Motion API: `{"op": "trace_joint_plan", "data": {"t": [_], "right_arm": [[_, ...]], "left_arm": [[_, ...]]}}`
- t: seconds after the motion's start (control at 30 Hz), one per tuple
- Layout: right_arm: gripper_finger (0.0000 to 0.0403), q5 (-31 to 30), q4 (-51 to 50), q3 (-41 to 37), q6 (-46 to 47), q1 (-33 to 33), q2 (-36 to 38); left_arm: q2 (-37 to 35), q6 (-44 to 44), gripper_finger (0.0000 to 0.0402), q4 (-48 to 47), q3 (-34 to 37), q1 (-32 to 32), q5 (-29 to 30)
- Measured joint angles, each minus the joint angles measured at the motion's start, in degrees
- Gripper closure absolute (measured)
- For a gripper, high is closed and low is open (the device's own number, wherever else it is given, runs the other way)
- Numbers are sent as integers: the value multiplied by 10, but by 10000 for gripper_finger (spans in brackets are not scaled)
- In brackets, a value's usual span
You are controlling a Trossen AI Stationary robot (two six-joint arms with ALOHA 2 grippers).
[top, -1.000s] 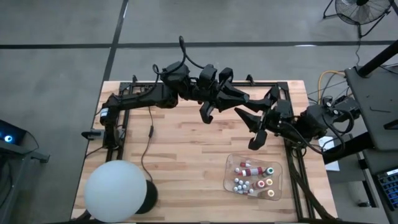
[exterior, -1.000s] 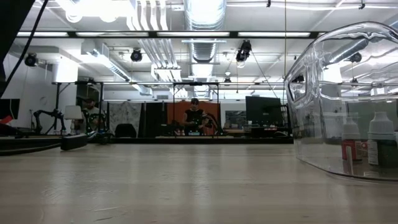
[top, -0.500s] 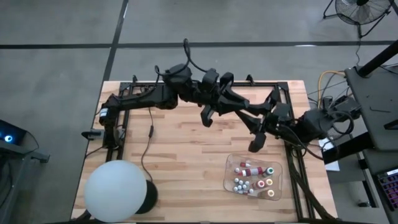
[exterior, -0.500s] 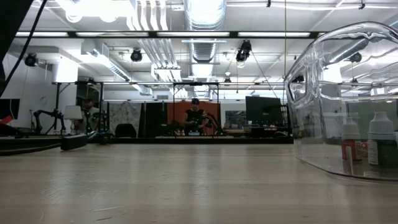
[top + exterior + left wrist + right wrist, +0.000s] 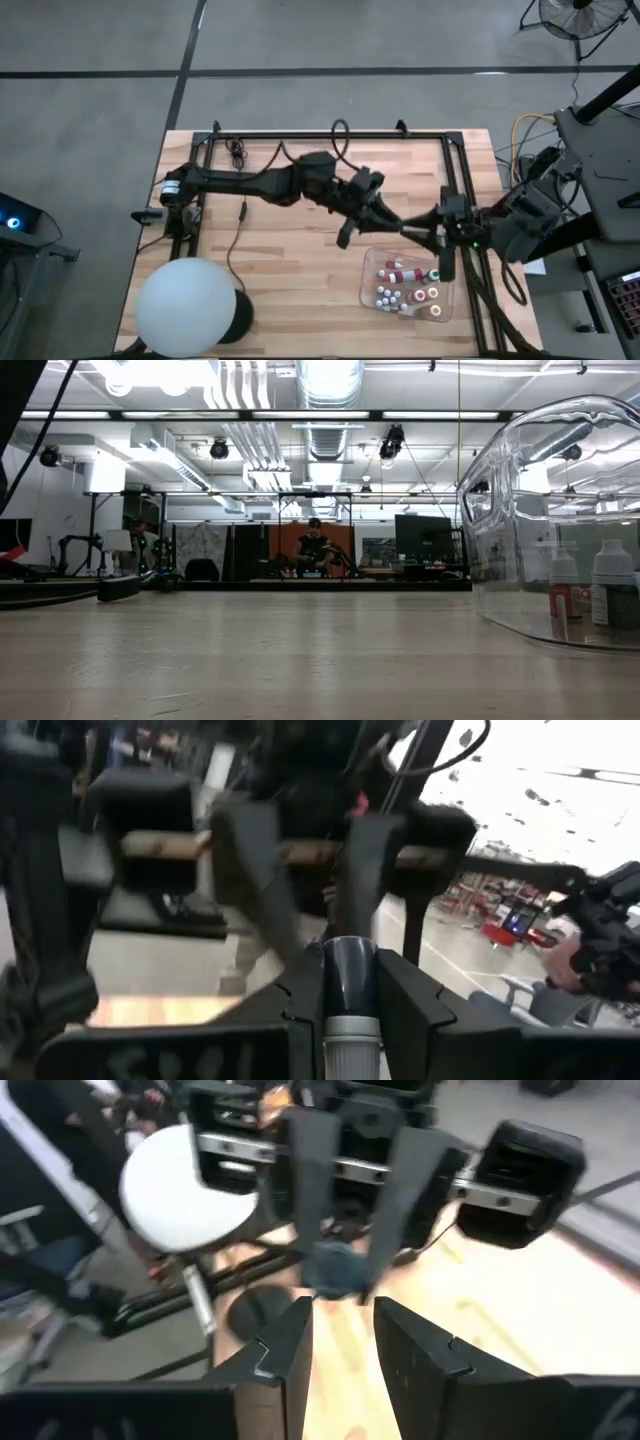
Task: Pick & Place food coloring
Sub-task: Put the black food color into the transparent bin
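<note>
The food coloring bottles (image 5: 405,285) stand and lie in a clear shallow tray (image 5: 372,258) near the table's near right corner. In the low view the tray (image 5: 520,470) is on the right, with bottles (image 5: 610,585) inside it. My left gripper (image 5: 372,228) reaches over the table's middle to just beyond the tray's far edge. It is shut on one small bottle (image 5: 350,995) with a dark blue body and a grey cap. My right gripper (image 5: 432,245) hovers over the tray's far edge, open (image 5: 342,1345), facing the left gripper. The high view hides the held bottle. My left gripper pinches the small bottle's dark blue body (image 5: 350,1035) between its two fingers. The bottle lies along the fingers, its dark bottom end pointing out past their ends toward my right gripper. It is lifted clear of the table. The right wrist view shows it as a bluish blob (image 5: 335,1270) at the left fingertips.
A big white ball (image 5: 188,305) sits on a dark base at the near left corner. A black cable (image 5: 240,215) trails over the left half of the table. Black frame rails (image 5: 462,200) run along the far and right edges. A person (image 5: 313,547) stands far off in the room.
Both grippers have moved from the table's far middle toward the near right, down toward the tray, still facing each other. The left arm has stretched out to the right. The right arm has drawn back toward the right edge.
</note>
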State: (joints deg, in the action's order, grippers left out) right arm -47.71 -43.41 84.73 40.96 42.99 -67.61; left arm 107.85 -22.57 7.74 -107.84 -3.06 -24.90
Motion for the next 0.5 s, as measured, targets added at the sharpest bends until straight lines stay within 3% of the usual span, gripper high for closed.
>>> {"op": "trace_joint_plan", "data": {"t": [0.33, 0.5], "right_arm": [[301, 70, -31, -13, 88, 106, -2], [303, 70, -31, -14, 87, 142, -2]], "left_arm": [[-1, -53, 358, 3, 83, -25, 102], [-1, -139, 358, 2, 117, -28, 146]]}}
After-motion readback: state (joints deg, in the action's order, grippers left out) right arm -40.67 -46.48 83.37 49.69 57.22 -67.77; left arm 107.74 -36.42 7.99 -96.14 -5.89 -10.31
